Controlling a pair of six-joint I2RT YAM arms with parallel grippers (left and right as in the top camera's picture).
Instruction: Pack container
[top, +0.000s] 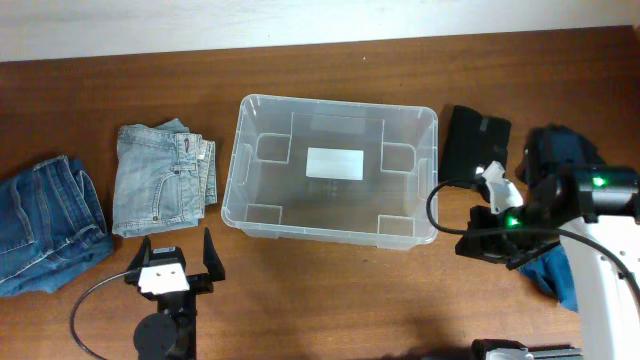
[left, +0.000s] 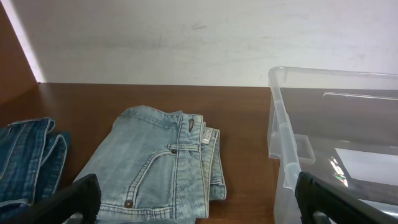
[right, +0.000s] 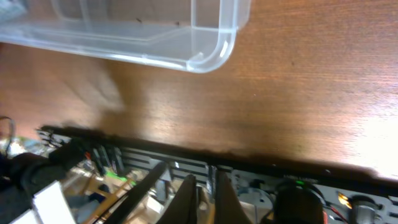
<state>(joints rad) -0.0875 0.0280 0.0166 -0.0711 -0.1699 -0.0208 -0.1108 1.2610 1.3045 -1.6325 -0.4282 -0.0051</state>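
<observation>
One clear plastic container (top: 262, 224) at the middle of the bench (top: 330, 290), long side across, bare inside down to the single white label (top: 335, 162) on its base. Just to its left, one folded pair of light-blue jeans (top: 160, 178). Farther left, at the bench edge, a second, darker pair of jeans (top: 45, 225). To the container's right, one folded black garment (top: 476, 140) and, beyond it, two more garments, one rumpled and near-black, one brighter blue, both partly under the right arm (top: 600, 270). Left jaws, near the front edge below the light-blue jeans, spread wide and holding nothing. Right jaws, off the container's near right corner, pressed shut, nothing seen between them.
</observation>
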